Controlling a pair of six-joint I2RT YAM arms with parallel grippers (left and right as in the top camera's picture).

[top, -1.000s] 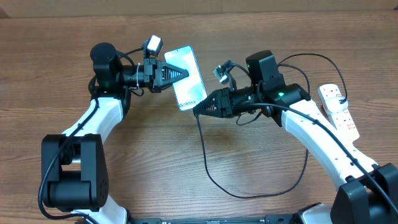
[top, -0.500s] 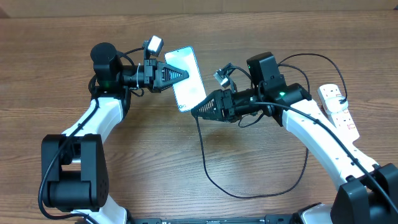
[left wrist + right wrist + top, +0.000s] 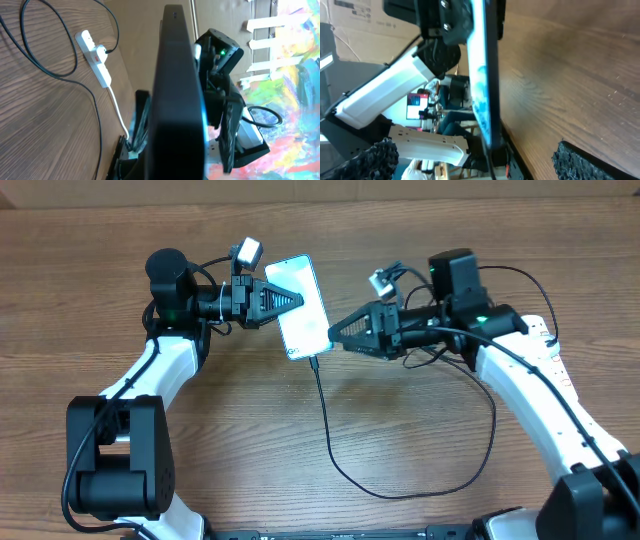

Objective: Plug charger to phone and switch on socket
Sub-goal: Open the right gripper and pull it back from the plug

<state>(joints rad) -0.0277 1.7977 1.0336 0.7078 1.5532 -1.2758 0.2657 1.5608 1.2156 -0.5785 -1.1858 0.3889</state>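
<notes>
My left gripper (image 3: 292, 299) is shut on the phone (image 3: 303, 305) and holds it off the table with its light screen facing up. In the left wrist view the phone (image 3: 177, 95) shows as a dark edge between the fingers (image 3: 138, 125). The charger (image 3: 327, 420) runs as a thin black cable in a loop over the wood, and its tip sits in the phone's lower end. My right gripper (image 3: 338, 337) stands open just right of that end, holding nothing. The right wrist view shows the phone (image 3: 484, 75) and the charger (image 3: 490, 167) below it. The socket (image 3: 96, 56) lies at the right, mostly under the right arm in the overhead view.
The socket's white cord (image 3: 118, 107) trails across the wood towards the table's edge. A cardboard wall (image 3: 320, 188) closes off the far side of the table. The charger's loop reaches down to the near middle of the table (image 3: 400, 492).
My right gripper has opened, let go of the charger tip and drawn back to the right. The tip stays at the phone's lower end. The left arm and phone have not moved.
</notes>
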